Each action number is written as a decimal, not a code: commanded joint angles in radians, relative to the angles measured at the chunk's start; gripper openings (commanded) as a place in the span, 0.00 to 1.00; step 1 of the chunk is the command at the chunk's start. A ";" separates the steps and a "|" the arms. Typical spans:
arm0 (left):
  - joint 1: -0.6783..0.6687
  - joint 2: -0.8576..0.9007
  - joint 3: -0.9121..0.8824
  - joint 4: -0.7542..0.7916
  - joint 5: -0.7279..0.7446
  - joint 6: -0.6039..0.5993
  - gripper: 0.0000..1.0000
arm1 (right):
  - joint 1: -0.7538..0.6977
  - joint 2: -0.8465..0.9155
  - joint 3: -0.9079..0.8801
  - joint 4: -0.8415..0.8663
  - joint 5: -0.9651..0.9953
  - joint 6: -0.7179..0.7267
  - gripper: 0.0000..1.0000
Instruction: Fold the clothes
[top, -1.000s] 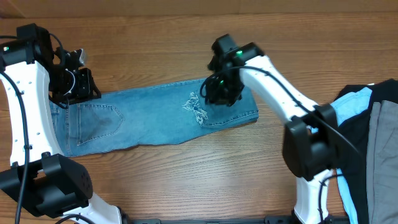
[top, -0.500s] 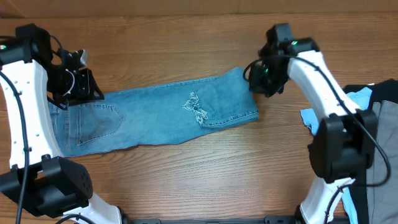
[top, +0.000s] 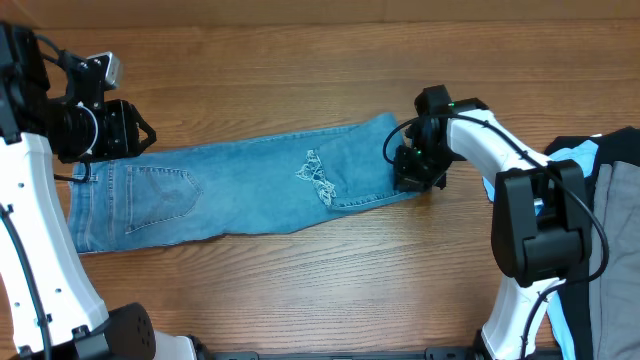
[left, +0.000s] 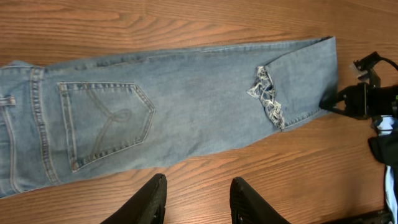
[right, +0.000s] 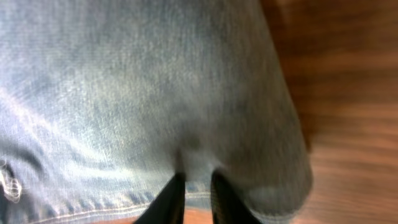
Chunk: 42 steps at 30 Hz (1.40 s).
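Observation:
The light-blue denim jeans (top: 250, 185) lie folded lengthwise across the wooden table, waistband and a back pocket at the left, a frayed patch near the middle. My right gripper (top: 410, 170) is at the jeans' right end. In the right wrist view its fingers (right: 198, 190) are nearly together, over the denim (right: 155, 93) near a stitched seam. My left gripper (top: 125, 130) hovers above the table beside the waistband end. In the left wrist view it (left: 198, 193) is open and empty, high over the jeans (left: 186, 106), and the right gripper (left: 360, 99) shows at the far end.
A pile of black and grey garments (top: 605, 220) with a bright cyan shirt (top: 560, 165) lies at the right edge of the table, close behind the right arm. Bare wood surrounds the jeans in front and behind.
The right gripper left the jeans' middle, swung out to the right, then came back down onto the right end. The left gripper pulled back to the left and rose.

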 joint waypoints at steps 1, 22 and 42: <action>-0.004 -0.003 0.016 -0.005 0.019 0.018 0.37 | -0.039 -0.123 0.098 -0.050 -0.037 -0.145 0.29; -0.005 -0.017 0.016 -0.034 0.124 0.026 0.47 | -0.187 -0.038 0.058 0.075 -0.102 -0.290 0.72; -0.005 -0.019 0.016 -0.034 0.121 0.026 0.48 | -0.128 0.090 -0.003 0.144 -0.354 -0.385 0.04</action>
